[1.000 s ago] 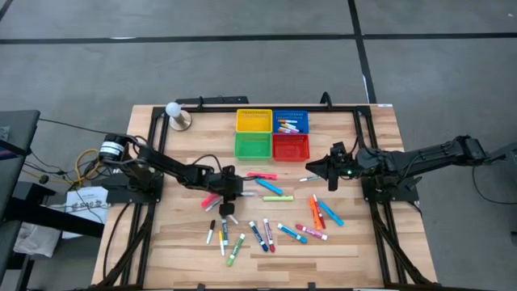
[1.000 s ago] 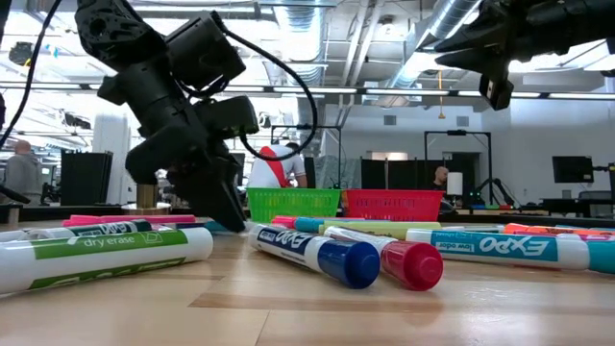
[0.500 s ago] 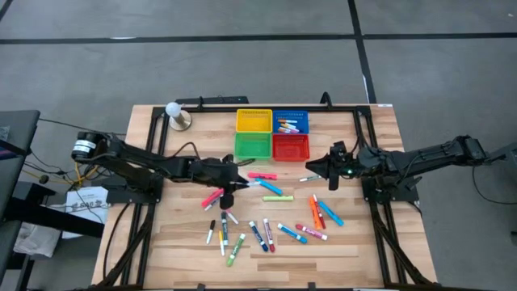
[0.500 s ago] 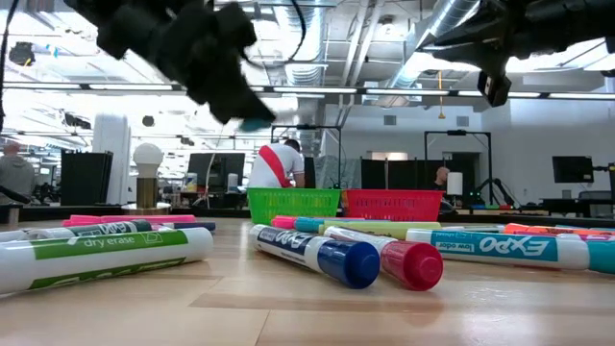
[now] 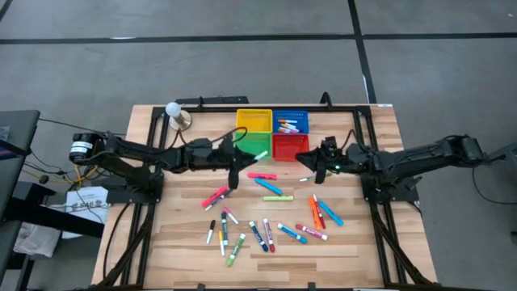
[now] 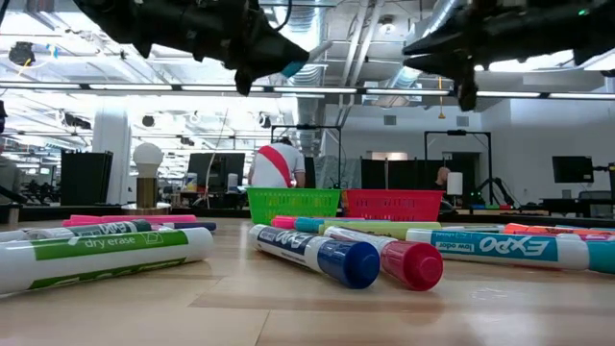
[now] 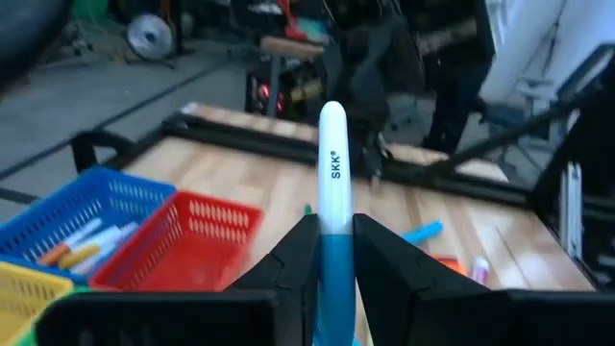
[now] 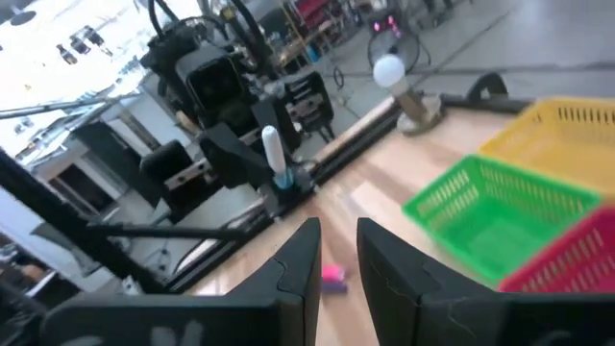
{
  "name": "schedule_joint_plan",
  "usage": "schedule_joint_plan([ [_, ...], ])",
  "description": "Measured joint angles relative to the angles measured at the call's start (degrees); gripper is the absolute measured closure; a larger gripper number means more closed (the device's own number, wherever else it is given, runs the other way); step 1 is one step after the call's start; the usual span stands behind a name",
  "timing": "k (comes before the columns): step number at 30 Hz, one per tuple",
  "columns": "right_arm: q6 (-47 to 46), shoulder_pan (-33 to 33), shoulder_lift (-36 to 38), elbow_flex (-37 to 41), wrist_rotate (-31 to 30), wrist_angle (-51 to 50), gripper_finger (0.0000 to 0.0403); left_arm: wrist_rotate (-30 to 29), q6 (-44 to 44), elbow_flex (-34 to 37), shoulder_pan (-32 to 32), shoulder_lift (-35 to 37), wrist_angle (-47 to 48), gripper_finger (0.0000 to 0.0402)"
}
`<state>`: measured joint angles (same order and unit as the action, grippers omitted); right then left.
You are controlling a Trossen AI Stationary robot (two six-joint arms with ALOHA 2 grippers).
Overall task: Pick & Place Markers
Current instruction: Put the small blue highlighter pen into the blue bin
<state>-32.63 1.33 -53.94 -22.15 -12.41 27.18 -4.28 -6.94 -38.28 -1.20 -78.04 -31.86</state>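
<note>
My left gripper (image 5: 245,158) hangs well above the table, about level, shut on a white marker with a blue end (image 7: 332,163). The marker's white end (image 5: 260,153) is over the near edge of the green basket (image 5: 250,144), beside the red basket (image 5: 291,148). My right gripper (image 5: 309,163) hovers near the red basket's right corner. Its fingers (image 8: 298,259) stand a narrow gap apart with nothing between them. Many loose markers (image 5: 266,222) lie flat on the wooden table (image 5: 186,242). The blue basket (image 5: 291,121) holds several markers. My left gripper pinches the marker's blue end (image 7: 336,255) between its two fingers (image 7: 384,264). The marker lies along the fingers, and its white end sticks out past their tips. The fingers point about level toward the table's right side. The marker is lifted clear of the table.
A yellow basket (image 5: 253,120) stands at the far side beside the blue one. A white ball on a stand (image 5: 175,113) is at the far left corner. A green-tipped marker (image 5: 306,178) lies below my right gripper. People (image 6: 279,163) show in the room beyond.
My left gripper has risen from among the loose markers with the blue-ended marker, gone toward the far edge and the baskets, and tipped from pointing down to about level. The marker is now lifted clear. My right gripper has moved a little toward the table's left, nearer the red basket.
</note>
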Motion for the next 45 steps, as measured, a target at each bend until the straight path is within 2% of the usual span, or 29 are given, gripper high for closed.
schedule_joint_plan([
  [6,4.85,-3.1,-9.23,-3.92,0.47,8.96,0.03,0.0,-1.49,0.0,-2.19,-0.02,-2.63,0.0341],
  [10,8.75,-4.51,-15.1,-9.29,1.31,9.31,0.0253,0.0,-1.53,0.0,-3.93,-0.02,-3.83,0.0341],
  [15,11.81,-6.18,-21.17,-15.7,5.8,9.31,0.0194,0.0,-2.58,-0.27,-6.13,-0.02,-4.96,0.0341],
  [20,13.55,-7.46,-25.92,-20.85,9.04,8.8,0.0156,-0.01,-2.52,-1.86,-7.08,-0.02,-5.13,0.0341],
  [27,13.78,-9.49,-28.73,-24.19,11.21,8.85,0.0153,0.02,-2.4,-2.3,-7.16,-0.02,-5.07,0.0341],
  [45,12.87,-13.04,-28.69,-24.52,11.37,9.52,0.0153,0.02,-2.36,-2.3,-7.16,-0.02,-5.09,0.0341],
])
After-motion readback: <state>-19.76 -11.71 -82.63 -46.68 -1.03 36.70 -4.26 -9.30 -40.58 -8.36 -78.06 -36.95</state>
